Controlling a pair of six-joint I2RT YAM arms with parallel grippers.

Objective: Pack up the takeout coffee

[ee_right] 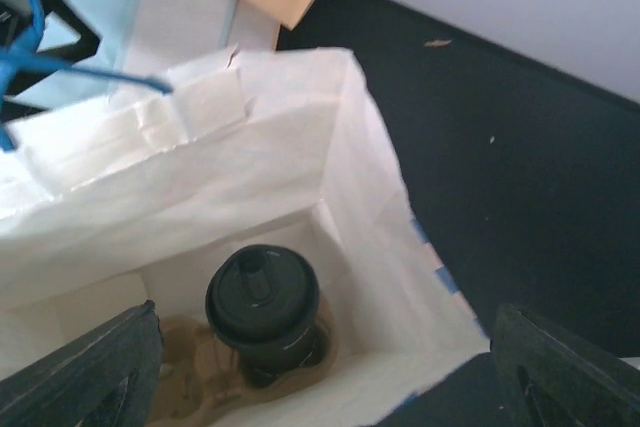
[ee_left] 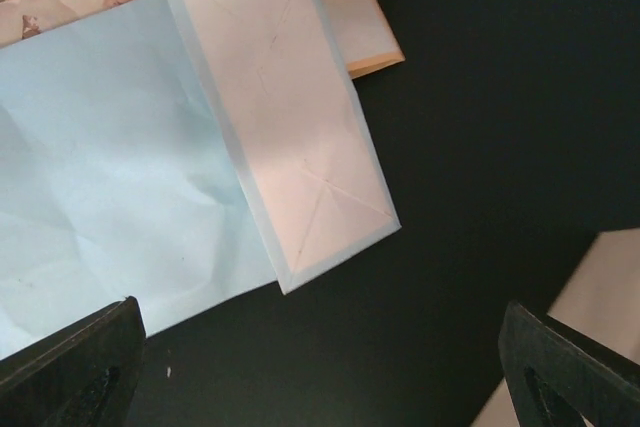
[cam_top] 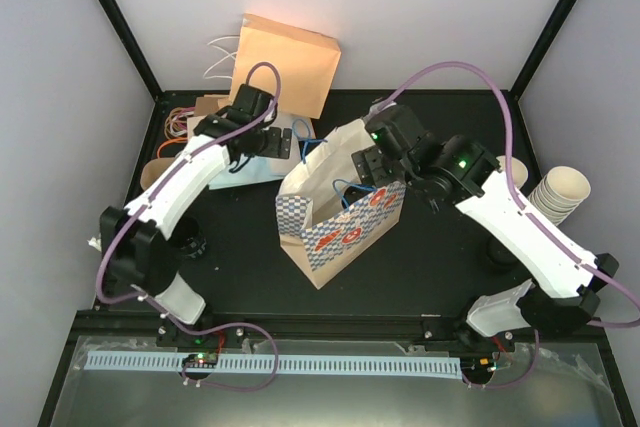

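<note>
**Withdrawing the Right Hand**

Left hand [ee_left: 320,377] hangs open over flat paper bags [ee_left: 120,167], idle. The takeout coffee [ee_right: 262,309] stands lidded inside the checked bag [ee_right: 372,217]. Right hand [ee_right: 320,372] is wide open and empty. Recommended: lift vertically, avoiding the blue handle [ee_right: 60,67].

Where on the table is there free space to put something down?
Free: the bare table in front of the checked bag, up to the arm bases, and the strip along the back wall behind the right gripper. Crowded: the back-left corner, flat paper bags under the left gripper, and the cup stacks at right.
</note>
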